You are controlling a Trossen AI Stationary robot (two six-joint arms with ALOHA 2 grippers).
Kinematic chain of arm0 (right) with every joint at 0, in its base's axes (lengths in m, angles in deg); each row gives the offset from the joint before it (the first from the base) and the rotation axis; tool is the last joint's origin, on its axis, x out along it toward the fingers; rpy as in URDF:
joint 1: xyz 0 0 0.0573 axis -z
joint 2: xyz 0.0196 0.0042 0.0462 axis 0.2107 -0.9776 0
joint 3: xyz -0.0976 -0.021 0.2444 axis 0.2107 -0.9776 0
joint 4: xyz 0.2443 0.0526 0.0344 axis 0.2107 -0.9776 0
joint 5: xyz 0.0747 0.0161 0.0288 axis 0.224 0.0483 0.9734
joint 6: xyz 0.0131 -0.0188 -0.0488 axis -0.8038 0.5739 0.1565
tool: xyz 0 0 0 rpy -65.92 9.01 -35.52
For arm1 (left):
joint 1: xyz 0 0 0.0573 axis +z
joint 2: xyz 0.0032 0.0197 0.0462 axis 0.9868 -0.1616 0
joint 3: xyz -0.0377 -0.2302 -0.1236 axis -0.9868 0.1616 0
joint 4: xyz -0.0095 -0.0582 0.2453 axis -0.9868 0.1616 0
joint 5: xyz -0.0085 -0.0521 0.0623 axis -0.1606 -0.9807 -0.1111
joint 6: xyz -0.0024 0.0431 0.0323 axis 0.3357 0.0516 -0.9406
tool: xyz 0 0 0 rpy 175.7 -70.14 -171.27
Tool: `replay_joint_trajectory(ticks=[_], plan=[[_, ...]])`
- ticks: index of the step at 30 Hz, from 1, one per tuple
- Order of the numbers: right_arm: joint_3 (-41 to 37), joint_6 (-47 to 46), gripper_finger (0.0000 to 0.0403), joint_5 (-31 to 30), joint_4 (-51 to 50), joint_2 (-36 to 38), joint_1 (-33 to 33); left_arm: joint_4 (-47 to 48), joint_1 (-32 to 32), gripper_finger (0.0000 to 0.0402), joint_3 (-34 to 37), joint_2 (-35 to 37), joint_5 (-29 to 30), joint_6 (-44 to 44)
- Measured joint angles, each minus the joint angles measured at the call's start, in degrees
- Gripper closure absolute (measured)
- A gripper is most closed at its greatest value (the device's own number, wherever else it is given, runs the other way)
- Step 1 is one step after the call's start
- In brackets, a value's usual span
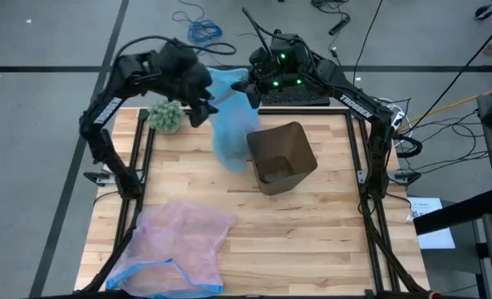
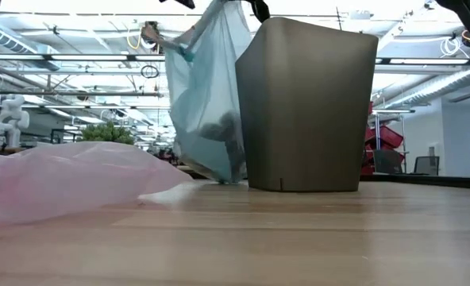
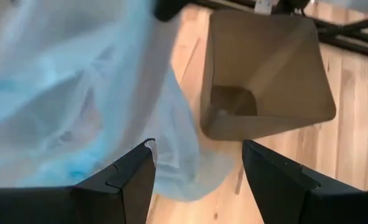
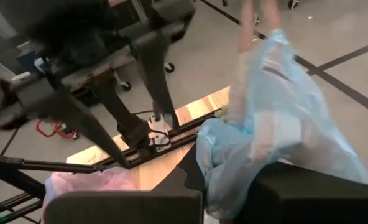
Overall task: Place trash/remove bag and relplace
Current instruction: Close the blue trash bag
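I have the thin, translucent light-blue plastic bag (image 1: pixel 229 124) lifted clear of the brown square bin (image 1: pixel 281 155) and hanging just beside it, on the side toward the left arm, its bottom resting at or just above the wooden surface (image 1: pixel 312 241). From the low view I see dark lumps sagging in the bag's lower half, which I take to be the trash (image 2: pixel 219 127); I cannot make out single pieces. The bin's floor looks empty.

I judge the film light, limp and slippery, with the weight all low down, so it will swing and stretch rather than hold a shape. The gathered neck at the top is the place to take it, where the plastic is bunched and thick enough to pinch.

My right pincer (image 1: pixel 252 90) is pressed together on that top edge, holding the bag up from the far edge of the surface, its arm folded in over the back rail. My left pincer (image 1: pixel 198 106) is spread wide, aimed downward beside the hanging film without clamping it, the arm arched high from the left.

The bin stands open and unlined.
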State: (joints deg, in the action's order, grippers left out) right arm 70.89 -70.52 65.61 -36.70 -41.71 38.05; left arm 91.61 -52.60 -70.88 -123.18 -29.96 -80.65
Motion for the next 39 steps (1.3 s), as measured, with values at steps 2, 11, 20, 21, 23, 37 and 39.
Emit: replay_joint_trajectory(ticks=[2, 11, 20, 21, 23, 37, 39], plan=[[0.0, 0.0, 0.0403, 0.9, 0.1, 0.0, 0.0, 0.0, -0.1, 0.0171, 0.0, -1.3, 0.1, 0.2], [0.0, -0.6, 0.0403, 1.2, 0.1, 0.1, -0.7, -4.8, 0.0, 0.0171, 0.0, -2.1, 8.6, 0.2], [0.0, -1.2, 0.0403, 2.7, 0.8, 0.2, -1.4, -6.6, -0.1, 0.0185, 0.0, -2.7, 7.9, 0.2], [0.0, -1.5, 0.0403, 2.7, 1.1, 0.2, -1.5, -6.6, -0.1, 0.0196, 0.0, -2.7, 7.9, 0.1], [0.0, -1.5, 0.0403, 3.0, 1.9, 0.3, -1.6, -6.8, -0.1, 0.0227, 0.0, -2.7, 7.8, -0.5], [0.0, -0.8, 0.0399, 5.7, 3.9, 0.8, -1.6, -8.0, -0.3, 0.0400, 0.0, -2.3, 4.9, -2.4], [0.0, 1.9, 0.0387, 5.7, 3.6, 1.6, -1.7, -7.8, 0.0, 0.0400, -0.2, -1.8, 4.9, -2.4]])
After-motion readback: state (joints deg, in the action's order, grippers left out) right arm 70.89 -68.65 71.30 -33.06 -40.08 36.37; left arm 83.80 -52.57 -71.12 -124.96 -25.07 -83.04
